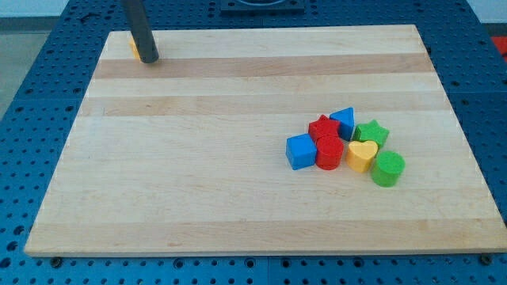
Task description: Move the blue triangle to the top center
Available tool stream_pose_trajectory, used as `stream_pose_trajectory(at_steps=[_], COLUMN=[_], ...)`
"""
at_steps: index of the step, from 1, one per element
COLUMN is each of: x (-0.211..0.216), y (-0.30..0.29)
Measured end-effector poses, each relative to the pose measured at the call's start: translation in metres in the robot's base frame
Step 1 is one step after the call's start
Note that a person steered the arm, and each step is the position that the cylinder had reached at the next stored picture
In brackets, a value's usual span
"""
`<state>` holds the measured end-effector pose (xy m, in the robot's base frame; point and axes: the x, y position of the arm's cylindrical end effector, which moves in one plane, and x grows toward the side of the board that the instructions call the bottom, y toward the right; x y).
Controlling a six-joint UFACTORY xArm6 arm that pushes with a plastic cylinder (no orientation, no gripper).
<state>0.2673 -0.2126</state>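
My tip (148, 58) sits way up in the top left corner of the table (198, 190). It is right next to a small orange block (134, 48). The rod hides most of that block, so I cannot tell its shape. My arm has no pincer, just the dark rod, so nothing is open or closed.

The blue triangle (344, 121) is far from my tip. It is on the view's right side of the table, about halfway down. It sits at the top of a little pile of blocks that are bunched close together.

Just to its left is a red star (322, 127), touching it or nearly so. To its right is a green star (371, 132). Below the red star is a red round block (329, 152). Left of that is a blue cube (300, 151), pressed up beside it. A yellow heart (363, 155) is on the right of the red round block. A green round block (388, 168) sits at the bottom right of the pile, just beside the heart.

The top middle of the table is well apart from the blue triangle.
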Motion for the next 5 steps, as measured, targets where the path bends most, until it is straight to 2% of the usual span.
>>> stream_pose_trajectory(at_steps=[1,2,3,4,5], x=[-0.007,0.009,0.02,0.026,0.103], y=[-0.005,0.058,0.084,0.085,0.116])
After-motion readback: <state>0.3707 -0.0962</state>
